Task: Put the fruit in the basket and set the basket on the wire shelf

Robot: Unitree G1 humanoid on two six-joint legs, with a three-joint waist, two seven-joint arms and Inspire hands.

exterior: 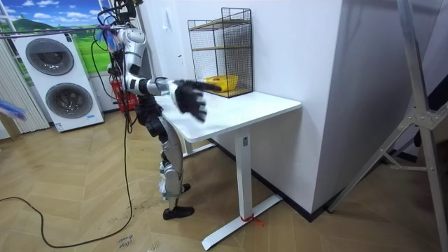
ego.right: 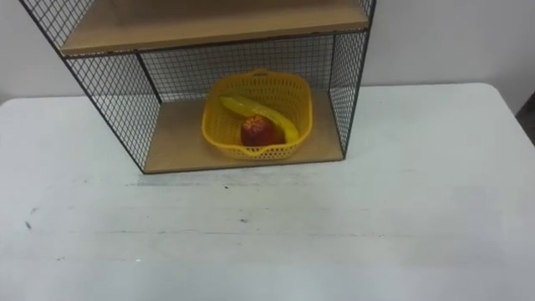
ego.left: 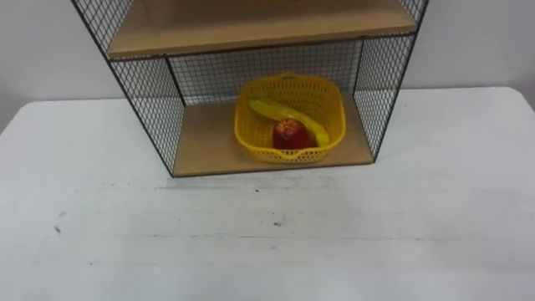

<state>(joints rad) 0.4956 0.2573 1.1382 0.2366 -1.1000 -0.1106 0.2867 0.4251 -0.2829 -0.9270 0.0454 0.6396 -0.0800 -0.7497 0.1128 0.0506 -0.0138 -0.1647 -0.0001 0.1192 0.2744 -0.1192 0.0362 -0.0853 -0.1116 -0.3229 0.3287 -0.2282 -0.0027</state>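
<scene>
Basket: we see the yellow basket [ego.left: 288, 155] on the wire shelf's [ego.left: 142, 92] bottom board, toward the shelf's right side.
Fruit: a banana [ego.left: 280, 113] and a red apple [ego.left: 290, 134] lie inside the basket, touching.
Right hand [exterior: 190, 100]: in the room view we find it held out short of the shelf, fingers spread wide, holding nothing.

Handwritten words on the floor in the room view; no readable labels or brands; no numbers or signs either

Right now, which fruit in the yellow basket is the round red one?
The apple, at the front of the basket. It is round and red; the banana lying behind it is long and yellow.
</scene>
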